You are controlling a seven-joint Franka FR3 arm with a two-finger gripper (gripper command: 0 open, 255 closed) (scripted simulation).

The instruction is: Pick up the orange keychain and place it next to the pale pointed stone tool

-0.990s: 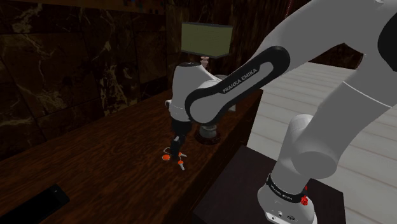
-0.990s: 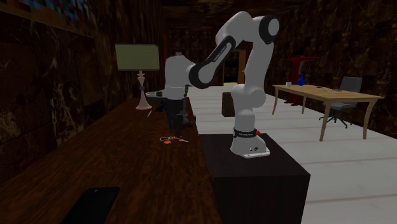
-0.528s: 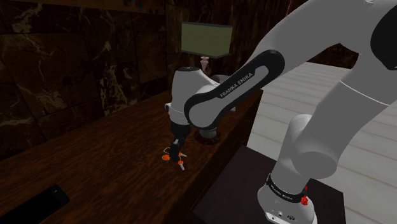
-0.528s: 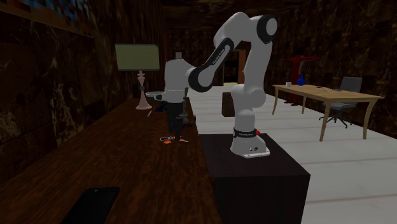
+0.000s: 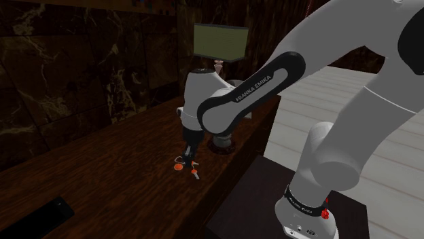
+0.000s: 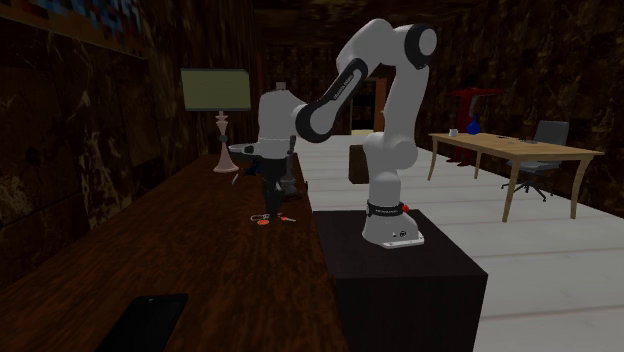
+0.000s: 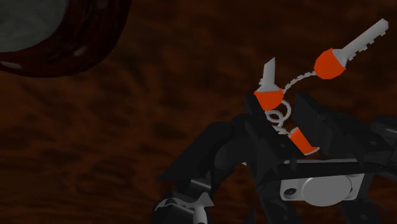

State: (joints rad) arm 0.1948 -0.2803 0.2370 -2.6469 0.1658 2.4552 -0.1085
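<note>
The orange keychain (image 7: 278, 102) is a bunch of silver keys with orange heads joined by a wire coil, lying on the dark wooden table (image 5: 115, 170). My black gripper (image 7: 280, 124) points down at it, and its fingers have closed around the coil and one small key. In the shoulder view the gripper (image 5: 188, 160) stands on the keychain (image 5: 179, 167), with orange bits showing on either side of the fingers. The second exterior view has the gripper (image 6: 270, 208) low over the keychain (image 6: 265, 222) near the table's edge.
A lamp with a green shade (image 5: 219, 41) stands well behind the gripper; another object's round base (image 7: 57, 38) is close by. A flat black object (image 6: 145, 320) lies at the near end of the table. My stand (image 6: 400, 270) is beside the table.
The gripper has come down onto the keychain and its fingers have gone from open to shut. One key has shifted slightly.
</note>
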